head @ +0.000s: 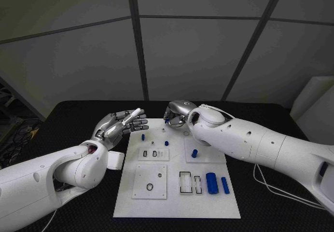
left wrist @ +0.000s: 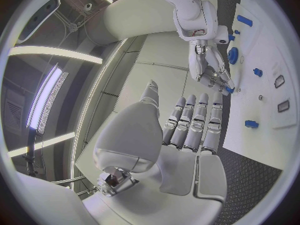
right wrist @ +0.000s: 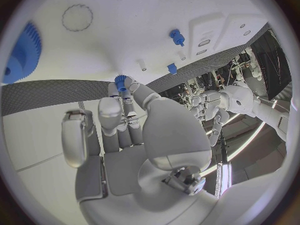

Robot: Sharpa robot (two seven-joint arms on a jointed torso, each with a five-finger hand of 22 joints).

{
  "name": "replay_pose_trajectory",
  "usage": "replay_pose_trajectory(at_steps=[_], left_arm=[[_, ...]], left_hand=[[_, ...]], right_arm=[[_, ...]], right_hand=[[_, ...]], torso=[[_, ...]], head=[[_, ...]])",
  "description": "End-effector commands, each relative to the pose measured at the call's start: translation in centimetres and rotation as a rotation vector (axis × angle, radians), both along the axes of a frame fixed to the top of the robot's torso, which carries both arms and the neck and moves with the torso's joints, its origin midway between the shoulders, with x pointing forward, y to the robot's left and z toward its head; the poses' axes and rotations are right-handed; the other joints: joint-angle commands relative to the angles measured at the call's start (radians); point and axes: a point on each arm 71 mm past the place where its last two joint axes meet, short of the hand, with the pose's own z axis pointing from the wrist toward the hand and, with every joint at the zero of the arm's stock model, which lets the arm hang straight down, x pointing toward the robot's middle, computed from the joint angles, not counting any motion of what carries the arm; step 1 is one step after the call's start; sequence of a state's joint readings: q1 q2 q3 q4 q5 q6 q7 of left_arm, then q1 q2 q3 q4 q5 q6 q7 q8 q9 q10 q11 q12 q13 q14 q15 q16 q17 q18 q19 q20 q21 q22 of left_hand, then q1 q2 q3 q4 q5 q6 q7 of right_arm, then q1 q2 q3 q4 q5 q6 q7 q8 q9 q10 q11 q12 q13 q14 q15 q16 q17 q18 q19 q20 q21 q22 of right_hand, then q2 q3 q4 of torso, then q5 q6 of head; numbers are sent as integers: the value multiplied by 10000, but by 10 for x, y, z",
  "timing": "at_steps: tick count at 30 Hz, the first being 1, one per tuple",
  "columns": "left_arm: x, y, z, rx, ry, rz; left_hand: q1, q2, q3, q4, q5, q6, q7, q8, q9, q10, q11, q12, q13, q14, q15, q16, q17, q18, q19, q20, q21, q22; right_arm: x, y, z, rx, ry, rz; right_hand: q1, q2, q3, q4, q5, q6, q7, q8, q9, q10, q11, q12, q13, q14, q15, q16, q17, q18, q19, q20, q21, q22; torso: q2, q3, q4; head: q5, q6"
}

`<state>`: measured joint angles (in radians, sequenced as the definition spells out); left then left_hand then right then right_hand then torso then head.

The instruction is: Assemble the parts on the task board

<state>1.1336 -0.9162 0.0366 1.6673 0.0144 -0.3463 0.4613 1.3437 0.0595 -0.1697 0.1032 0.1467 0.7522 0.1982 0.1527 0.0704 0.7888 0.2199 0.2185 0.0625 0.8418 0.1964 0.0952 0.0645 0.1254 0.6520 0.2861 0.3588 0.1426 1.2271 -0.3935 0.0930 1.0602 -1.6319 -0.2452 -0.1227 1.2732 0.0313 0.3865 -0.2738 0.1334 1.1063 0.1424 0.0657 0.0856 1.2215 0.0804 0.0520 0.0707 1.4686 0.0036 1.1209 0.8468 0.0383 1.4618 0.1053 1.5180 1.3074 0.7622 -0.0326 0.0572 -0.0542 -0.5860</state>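
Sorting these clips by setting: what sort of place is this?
Probably a robotics lab test cell: a black table carrying a white task board with small blue parts, grey panel walls behind.

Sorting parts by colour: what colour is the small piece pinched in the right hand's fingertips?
Blue. The small part in the right hand shows best in the right wrist view.

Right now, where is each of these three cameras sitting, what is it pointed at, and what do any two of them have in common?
Head view: on the robot's head, looking down at the task board on the black table; both white arms, left hand and right hand show.
Left wrist view: behind the left hand, its fingers apart and holding nothing; beyond it the board and the right hand.
Right wrist view: behind the right hand, which pinches a small blue part above the board.
Shared: both wrist views show the board and the other hand.
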Motion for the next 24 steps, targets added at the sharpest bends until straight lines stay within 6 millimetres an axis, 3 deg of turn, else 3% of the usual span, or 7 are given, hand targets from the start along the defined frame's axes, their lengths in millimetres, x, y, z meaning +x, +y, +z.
replay_pose_trajectory(at_steps=[1, 11, 24], left_arm=[[0, -1, 3, 0, -154, -46], [0, -1, 5, 8, -167, -59], [1, -1, 7, 26, -181, -49]], left_hand=[[18, 101, 8, -52, -28, -35, 600, -32, -13, 43, 18, -35, 2, -40, 0, -61, -16, 397, 6, -7, -64, -16], [19, 101, 1, -62, -28, -43, 600, -38, -15, 45, 18, -42, 3, -45, 1, -71, -15, 396, 0, -8, -70, -22], [16, 102, -4, -67, -29, -45, 599, -42, -15, 47, 18, -47, 3, -49, 1, -77, -15, 394, -9, -8, -76, -27]], right_arm=[[-1, 3, -2, -227, 170, 160], [3, 4, -4, -250, 188, 36], [3, 7, -4, -166, 215, 138]], right_hand=[[-22, -70, 59, 29, 50, -62, 3, -32, -2, -91, 2, 68, -10, 31, -25, 9, -18, -89, 242, -1, -42, 1248], [-123, -201, 181, 78, 27, -236, 56, -42, -34, -381, 71, 60, -47, -38, 23, -27, -145, -49, 118, 55, -121, 1065], [-251, -663, 271, 192, -62, -758, 272, -43, -130, -1743, 360, 67, -86, -209, 262, -225, -629, 116, -363, 288, -469, 308]], torso=[[12, 7, -11], [17, 7, 0], [14, 12, -20]], head=[[0, -18], [0, -36], [22, -67]])
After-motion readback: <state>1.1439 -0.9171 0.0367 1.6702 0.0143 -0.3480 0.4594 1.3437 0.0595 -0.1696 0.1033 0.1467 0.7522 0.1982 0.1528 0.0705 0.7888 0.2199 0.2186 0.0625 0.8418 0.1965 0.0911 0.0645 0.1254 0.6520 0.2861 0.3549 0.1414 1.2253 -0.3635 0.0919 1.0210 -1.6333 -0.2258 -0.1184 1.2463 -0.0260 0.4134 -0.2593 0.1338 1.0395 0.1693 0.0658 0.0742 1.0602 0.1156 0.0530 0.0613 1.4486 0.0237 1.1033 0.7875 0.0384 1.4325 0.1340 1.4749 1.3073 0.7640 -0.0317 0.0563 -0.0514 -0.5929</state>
